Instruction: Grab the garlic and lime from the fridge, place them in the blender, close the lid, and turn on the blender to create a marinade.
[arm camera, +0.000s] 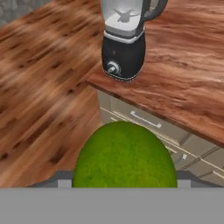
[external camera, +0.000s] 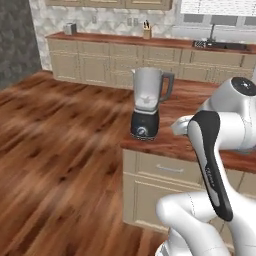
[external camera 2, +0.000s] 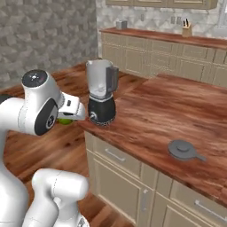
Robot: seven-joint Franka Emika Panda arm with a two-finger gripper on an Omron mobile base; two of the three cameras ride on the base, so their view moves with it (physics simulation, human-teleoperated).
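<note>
A green lime (arm camera: 124, 157) sits between my gripper's fingers, so the gripper (arm camera: 124, 183) is shut on it; the lime hides most of the fingers. From the right base view, the lime (external camera 2: 66, 120) peeks out under the hand (external camera 2: 71, 113), which hovers off the counter's corner, short of the blender. The blender (external camera: 146, 107) (external camera 2: 101, 95) (arm camera: 124, 48) stands at the island counter's corner with its jug top uncovered and its dial facing me. The dark lid (external camera 2: 182, 150) lies flat on the counter to the right. The garlic and the fridge are out of view.
The wooden island counter (external camera 2: 168, 111) has beige drawers (arm camera: 144, 120) under its edge. Along the back wall runs another counter (external camera: 110, 39) carrying a knife block (external camera: 146, 31) and a small grey appliance (external camera: 70, 28). Wooden floor (external camera: 55, 140) stretches to the left.
</note>
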